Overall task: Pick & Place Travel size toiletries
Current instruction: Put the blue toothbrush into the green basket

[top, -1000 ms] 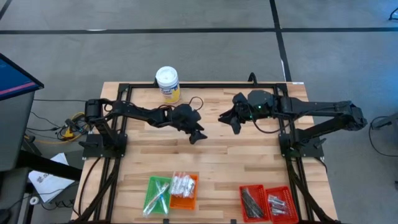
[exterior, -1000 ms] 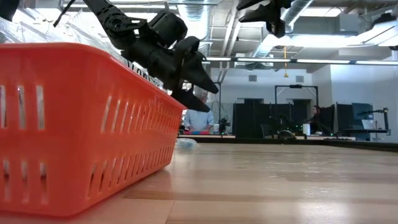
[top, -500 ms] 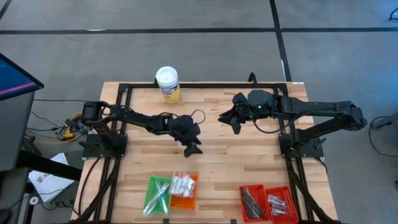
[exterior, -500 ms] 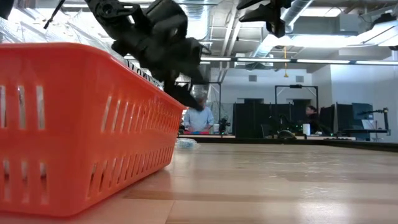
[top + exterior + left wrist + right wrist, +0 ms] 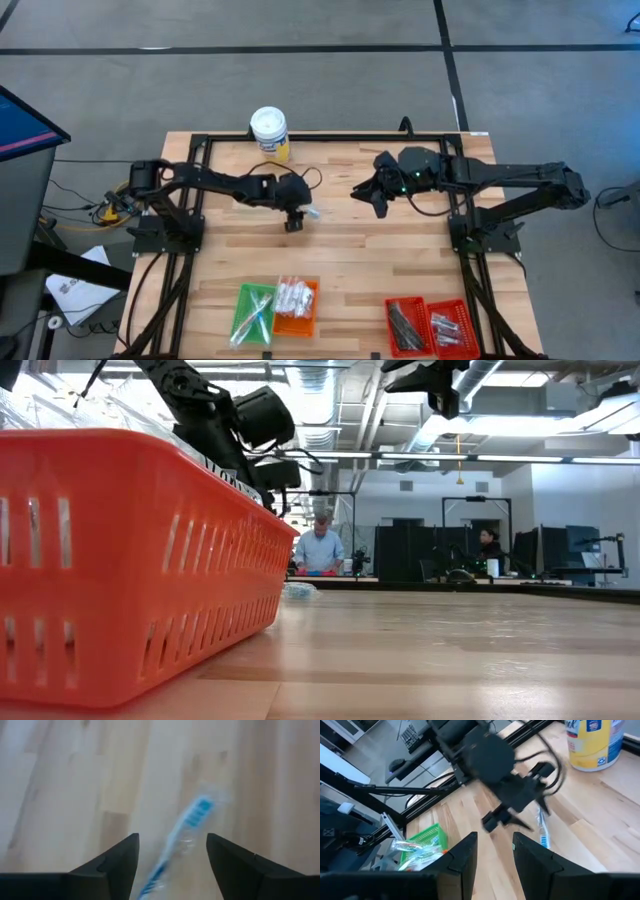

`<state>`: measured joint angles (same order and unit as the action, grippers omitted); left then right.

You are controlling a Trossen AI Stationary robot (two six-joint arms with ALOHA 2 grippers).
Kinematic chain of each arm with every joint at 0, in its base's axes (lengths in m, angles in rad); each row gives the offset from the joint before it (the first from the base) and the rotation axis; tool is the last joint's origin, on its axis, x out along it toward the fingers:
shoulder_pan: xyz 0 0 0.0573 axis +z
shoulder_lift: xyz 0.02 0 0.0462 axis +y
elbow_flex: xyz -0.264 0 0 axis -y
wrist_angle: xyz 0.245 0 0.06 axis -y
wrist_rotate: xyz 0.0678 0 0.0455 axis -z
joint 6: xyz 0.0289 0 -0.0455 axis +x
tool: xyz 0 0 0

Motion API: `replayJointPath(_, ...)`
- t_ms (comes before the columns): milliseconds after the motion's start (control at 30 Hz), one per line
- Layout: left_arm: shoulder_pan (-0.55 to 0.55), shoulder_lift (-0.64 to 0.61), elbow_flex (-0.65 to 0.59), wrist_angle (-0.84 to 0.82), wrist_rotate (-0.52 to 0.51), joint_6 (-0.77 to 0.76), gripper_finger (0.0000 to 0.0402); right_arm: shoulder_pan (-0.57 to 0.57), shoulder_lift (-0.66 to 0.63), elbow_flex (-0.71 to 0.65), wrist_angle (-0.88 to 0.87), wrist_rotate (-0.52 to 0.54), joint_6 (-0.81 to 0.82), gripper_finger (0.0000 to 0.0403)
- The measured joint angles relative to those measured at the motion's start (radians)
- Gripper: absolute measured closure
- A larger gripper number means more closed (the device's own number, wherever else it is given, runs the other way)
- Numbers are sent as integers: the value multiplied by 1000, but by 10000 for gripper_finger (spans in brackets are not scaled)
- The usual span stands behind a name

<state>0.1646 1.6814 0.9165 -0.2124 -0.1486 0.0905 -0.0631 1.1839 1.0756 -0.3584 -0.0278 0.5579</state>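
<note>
A clear-wrapped toothbrush with a blue head lies flat on the wooden table, left of centre. My left gripper slants down over it, open. In the left wrist view the wrapped handle runs between the two fingers, and I see no touch. My right gripper hangs high over the table's middle, open, with nothing between its fingers. More travel size toiletries fill the trays along the near edge.
A white-lidded tub with a yellow label stands at the far edge. On the near edge sit a green tray and an orange tray, then two red trays. Bare wood lies between the arms and the trays.
My left gripper swung toward the near edge and then came back, ending a little toward the table's left. Its wrist rolled and its fingers tipped more steeply down over the toothbrush. It stayed open. The toothbrush has not moved.
</note>
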Motion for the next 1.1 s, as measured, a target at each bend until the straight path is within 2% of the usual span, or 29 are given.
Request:
replayJointPath(100, 51, 0, 0, -37, 40, -19, 178, 9, 0, 0, 0, 0, 3, 285)
replayJointPath(300, 156, 5, -40, -90, 266, -63, 179, 17, 0, 0, -5, 0, 3, 285)
replayJointPath(500, 154, 3, -116, -67, 229, 68, 179, 14, 0, 0, -8, 0, -8, 285)
replayJointPath(700, 138, -1, -162, -59, 234, -21, 185, 5, 2, 0, -6, 1, -10, 285)
replayJointPath(800, 110, -1, -170, -62, 214, -67, 214, -2, 16, -1, -3, 1, -11, 285)
replayJointPath(933, 69, -1, -171, -69, 230, -160, 295, -4, 38, 2, 12, 1, -10, 285)
replayJointPath(1033, 54, 0, -172, -70, 240, -310, 373, -2, 61, -2, -1, -1, -5, 285)
replayJointPath(1100, 51, -9, -174, -71, 246, -448, 385, 4, 76, 0, 3, -1, 15, 285)
